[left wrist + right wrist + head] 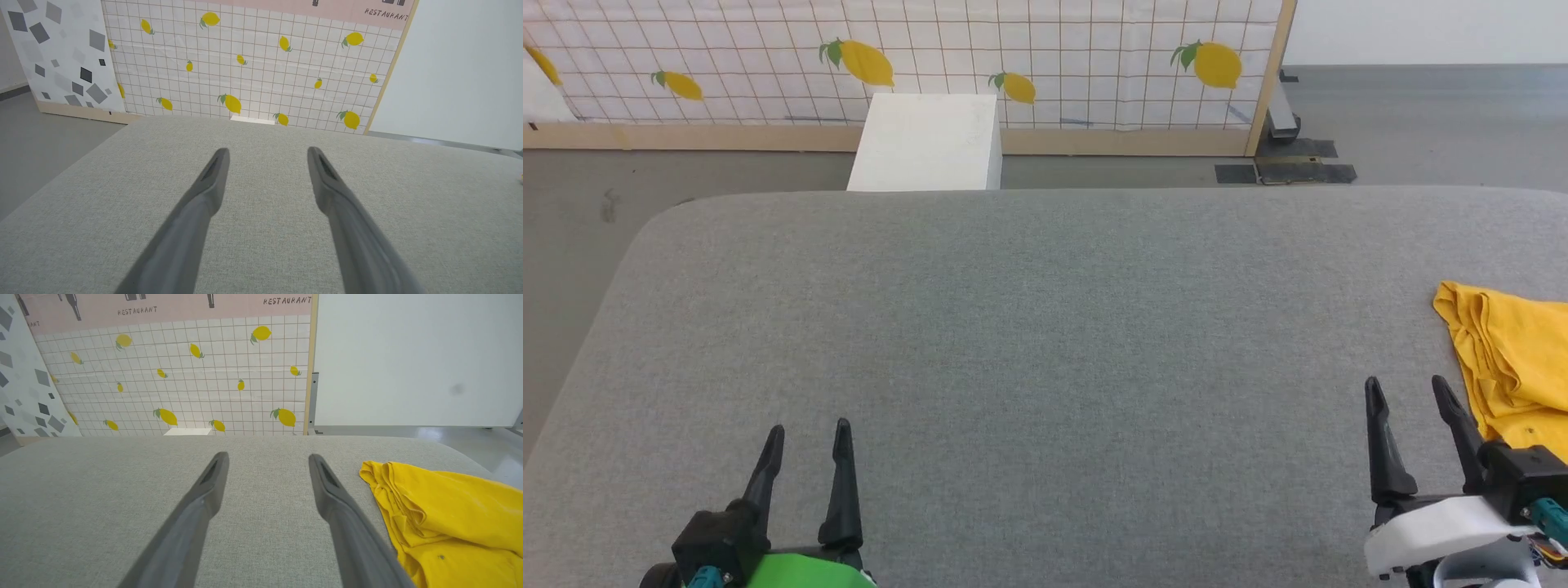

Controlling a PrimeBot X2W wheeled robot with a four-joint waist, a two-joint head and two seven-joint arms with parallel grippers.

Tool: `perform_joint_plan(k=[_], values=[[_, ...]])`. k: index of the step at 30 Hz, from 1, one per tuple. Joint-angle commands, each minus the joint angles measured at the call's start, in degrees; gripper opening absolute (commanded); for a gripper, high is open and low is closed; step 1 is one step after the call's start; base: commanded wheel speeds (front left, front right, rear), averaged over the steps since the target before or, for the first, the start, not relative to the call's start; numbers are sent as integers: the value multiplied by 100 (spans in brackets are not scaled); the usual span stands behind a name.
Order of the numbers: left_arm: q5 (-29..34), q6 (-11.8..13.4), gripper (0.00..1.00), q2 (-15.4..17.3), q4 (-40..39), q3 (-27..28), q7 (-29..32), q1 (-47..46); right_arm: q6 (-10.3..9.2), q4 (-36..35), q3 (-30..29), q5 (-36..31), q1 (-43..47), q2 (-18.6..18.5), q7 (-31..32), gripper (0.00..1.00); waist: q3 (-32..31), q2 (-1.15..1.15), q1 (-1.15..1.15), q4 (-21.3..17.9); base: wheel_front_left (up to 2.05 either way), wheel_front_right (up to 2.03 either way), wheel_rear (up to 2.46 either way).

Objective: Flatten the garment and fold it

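Lower left of the frame: the robot's left fingers (841, 482) are spread wide over the grey counter (1045, 327), with nothing between them and no cloth near them. Upper centre, beyond the counter's far edge, a white box (927, 143) stands on the floor before a screen printed with lemons (1054, 49); the middle of the counter is bare. Lower right: the right fingers (1380, 449) are likewise spread and hold nothing, their tips just beside the yellow T-shirt (1515, 359). The shirt lies folded at the far right edge of the frame, running out of the picture; its near folds are gathered in ridges, and no print shows on the cloth that is in view.

By the look of it the job is finished: the shirt has already been folded and set aside at the right. The next move seems to be just closing both empty grippers where they are, with the shirt left where it lies.
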Motion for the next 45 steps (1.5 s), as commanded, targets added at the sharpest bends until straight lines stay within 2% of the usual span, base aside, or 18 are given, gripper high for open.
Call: perform_joint_plan(k=[1,3,4,45], values=[[44,-40,100,-43,20,33,-27,53,-10,43,20,32,45,11,-57,100,14,0,1,0,0,0,0],[108,-69,100,-30,78,29,-28,37,-10,82,42,25,24,11,-79,100,33,0,1,-6,0,0,0],[86,-61,0,-10,74,10,0,-1,0,82,36,-1,0,0,-45,0,33,0,1,-5,0,0,0],[705,-321,0,-351,181,348,400,-221,-3,-42,215,-126,-77,2,233,0,20,0,1,-20,0,0,0]])
